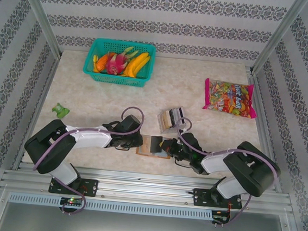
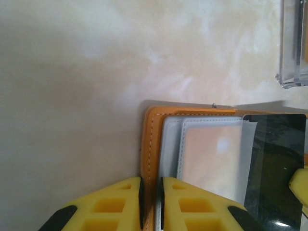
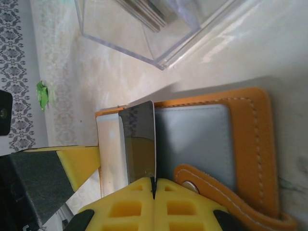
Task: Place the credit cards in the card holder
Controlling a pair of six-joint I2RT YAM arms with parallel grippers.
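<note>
**Left gripper** (image 2: 151,184): the jaws are drawn close, and the stitched border of the flat orange-brown leather-look folding card holder (image 2: 153,144) sits clamped between the pads. The border runs straight ahead from the fingertips. Right of the fingers lie a grey inner pocket (image 2: 171,144) and a clear window sleeve (image 2: 211,154), so the card holder lies open on the pale marbled table (image 2: 72,96).

**Right gripper** (image 3: 154,183): the fingers are pressed together on the near edge of a thin dark glossy rectangular plastic credit card (image 3: 138,139). The credit card reaches straight forward from the fingertips, over the open card holder (image 3: 250,144). The window sleeve is on its left and a grey inner panel (image 3: 192,139) on its right. Whether its far edge has entered a slot cannot be told. An orange strap with a metal snap (image 3: 190,184) lies just right of the fingertips.

**Top view:** the left gripper (image 1: 134,141) and right gripper (image 1: 168,147) face each other across the card holder (image 1: 152,146), one at each end.

**Surroundings:** a small clear plastic box (image 3: 159,43) stands beyond the right gripper's fingertips, apart from the card holder. Thin stacked cards (image 3: 144,12) are inside it.
</note>
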